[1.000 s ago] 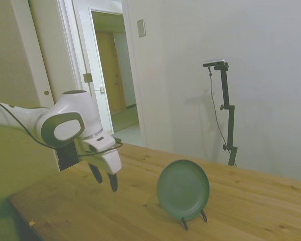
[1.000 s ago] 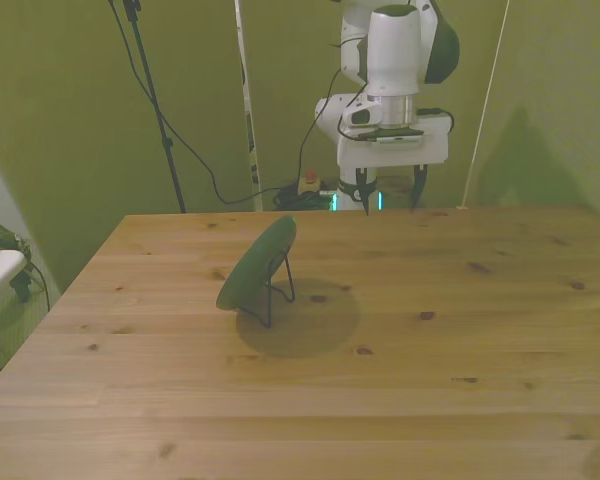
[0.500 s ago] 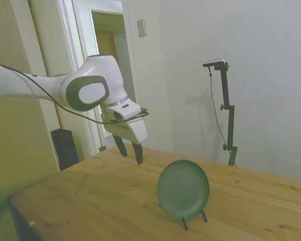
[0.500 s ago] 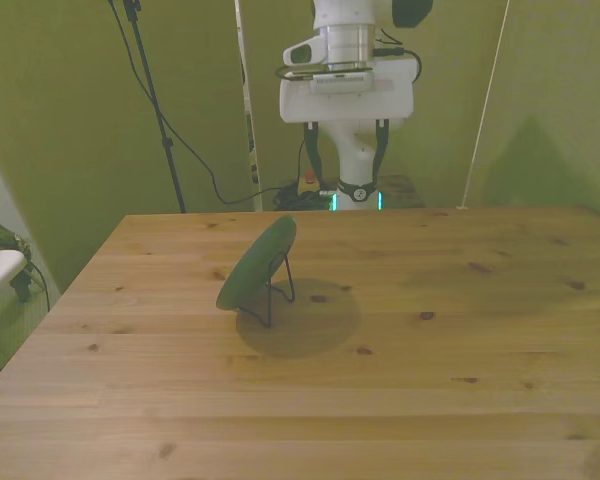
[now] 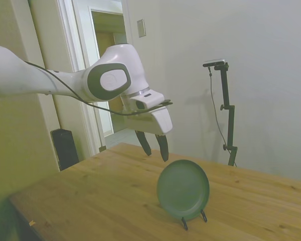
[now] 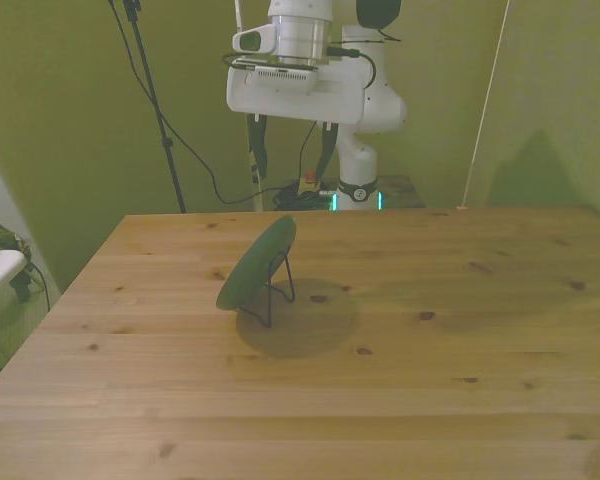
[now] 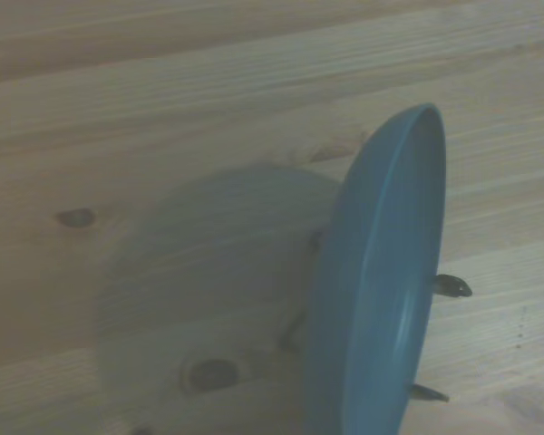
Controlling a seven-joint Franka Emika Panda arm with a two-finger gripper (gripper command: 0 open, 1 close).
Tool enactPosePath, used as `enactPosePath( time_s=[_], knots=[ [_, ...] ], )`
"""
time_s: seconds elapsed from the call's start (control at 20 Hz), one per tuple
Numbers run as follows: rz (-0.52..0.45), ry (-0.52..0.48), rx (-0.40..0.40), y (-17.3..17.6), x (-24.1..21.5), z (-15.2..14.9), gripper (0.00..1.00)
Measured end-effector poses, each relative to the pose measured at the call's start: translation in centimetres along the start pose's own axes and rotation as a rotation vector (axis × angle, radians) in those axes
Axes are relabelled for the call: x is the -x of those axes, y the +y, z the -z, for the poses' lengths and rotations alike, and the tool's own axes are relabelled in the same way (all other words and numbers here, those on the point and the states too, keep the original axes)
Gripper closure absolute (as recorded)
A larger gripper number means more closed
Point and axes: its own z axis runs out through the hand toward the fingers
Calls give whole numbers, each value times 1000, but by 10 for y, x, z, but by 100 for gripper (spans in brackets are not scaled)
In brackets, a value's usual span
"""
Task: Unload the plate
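The dull green plate (image 5: 183,190) stands on edge, leaning back in a thin black wire stand (image 5: 184,223) near the middle of the wooden table (image 5: 90,201). In the front view the plate (image 6: 258,263) tilts toward the front view's right, its stand (image 6: 278,290) behind it. My gripper (image 5: 155,152) hangs open in the air above and just beyond the plate's top rim, with nothing between its fingers; in the front view the gripper (image 6: 292,176) is over the table's far edge. The wrist view looks down on the plate (image 7: 381,290) edge-on, with the stand's prongs (image 7: 451,286) poking out beside it.
The plate's shadow (image 6: 305,320) lies on the wood beside the stand. Behind the table's far edge stand poles and cables (image 6: 155,110). A dark box (image 5: 65,148) sits on the floor by an open doorway (image 5: 113,75), off the table's end.
My arm has risen from low over the table's far side and swung toward the plate, toward the front view's left. The fingers stay open. The plate has not moved.
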Motion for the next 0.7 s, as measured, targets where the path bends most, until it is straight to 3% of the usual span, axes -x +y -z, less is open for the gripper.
enactPosePath(
  time_s=[0.35, 0.7],
  knots=[
    [-5, -41, -8, -6, 3, -7, 0],
    [-114, -53, -57, 19, -37, 5, 0]
  ],
)
